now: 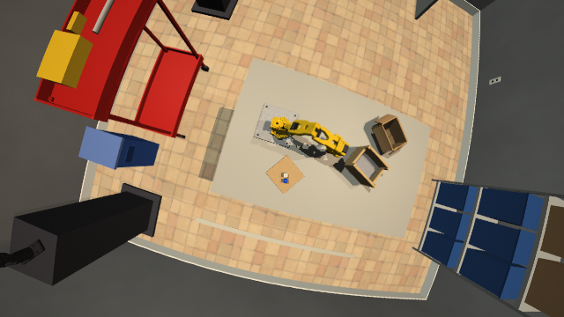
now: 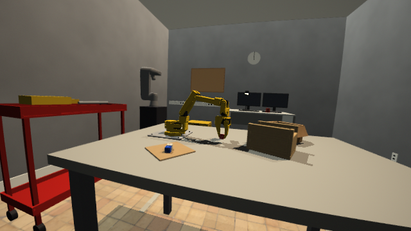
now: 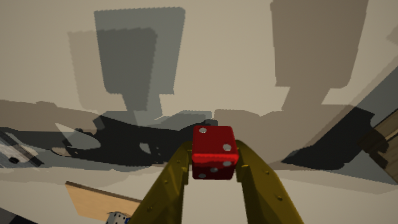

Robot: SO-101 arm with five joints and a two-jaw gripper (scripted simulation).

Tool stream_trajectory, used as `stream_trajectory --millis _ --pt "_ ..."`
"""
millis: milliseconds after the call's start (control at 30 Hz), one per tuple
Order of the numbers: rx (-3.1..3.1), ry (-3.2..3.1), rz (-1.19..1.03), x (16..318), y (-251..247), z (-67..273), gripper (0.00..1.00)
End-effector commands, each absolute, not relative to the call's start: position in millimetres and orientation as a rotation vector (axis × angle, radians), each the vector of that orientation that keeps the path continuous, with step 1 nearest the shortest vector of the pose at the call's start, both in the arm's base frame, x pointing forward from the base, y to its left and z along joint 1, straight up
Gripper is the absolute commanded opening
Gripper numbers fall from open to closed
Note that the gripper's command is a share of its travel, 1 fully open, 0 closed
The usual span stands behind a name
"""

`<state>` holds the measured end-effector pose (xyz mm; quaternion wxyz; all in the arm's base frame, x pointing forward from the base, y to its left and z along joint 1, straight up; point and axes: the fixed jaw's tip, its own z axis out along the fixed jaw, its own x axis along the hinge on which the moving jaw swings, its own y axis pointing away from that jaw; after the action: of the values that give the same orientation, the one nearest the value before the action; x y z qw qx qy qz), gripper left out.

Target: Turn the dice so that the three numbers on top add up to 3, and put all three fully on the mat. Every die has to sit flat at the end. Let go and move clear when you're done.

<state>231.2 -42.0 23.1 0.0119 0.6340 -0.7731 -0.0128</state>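
Fingers (image 2: 221, 137) are closing snugly on the red die (image 2: 221, 136) (image 3: 214, 150), suspended above the counter (image 2: 135, 167) (image 1: 352, 207) (image 3: 230, 60); careful turning means keeping that grip centred and clearing the two mat-borne dice (image 1: 285, 178) (image 2: 168, 148).

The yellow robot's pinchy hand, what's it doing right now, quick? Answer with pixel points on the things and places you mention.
End effector (image 2: 221, 136) (image 3: 214, 154): closed, holding the red die (image 2: 221, 136) (image 3: 214, 141).

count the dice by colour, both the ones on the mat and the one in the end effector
red: 1, the die in the end effector
white: 1, on the mat
blue: 1, on the mat
total: 3
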Motion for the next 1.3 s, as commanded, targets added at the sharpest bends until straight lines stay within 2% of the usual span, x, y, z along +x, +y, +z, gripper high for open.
stream_trajectory --millis 0,267,1267 --pt "1.983 -2.423 -0.020 232.5 -44.7 38.9 0.00" --pt "1.983 -2.423 -0.020 231.0 -44.5 51.7 0.00" --pt "2.011 -2.400 -0.020 223.9 -38.2 54.5 0.00"
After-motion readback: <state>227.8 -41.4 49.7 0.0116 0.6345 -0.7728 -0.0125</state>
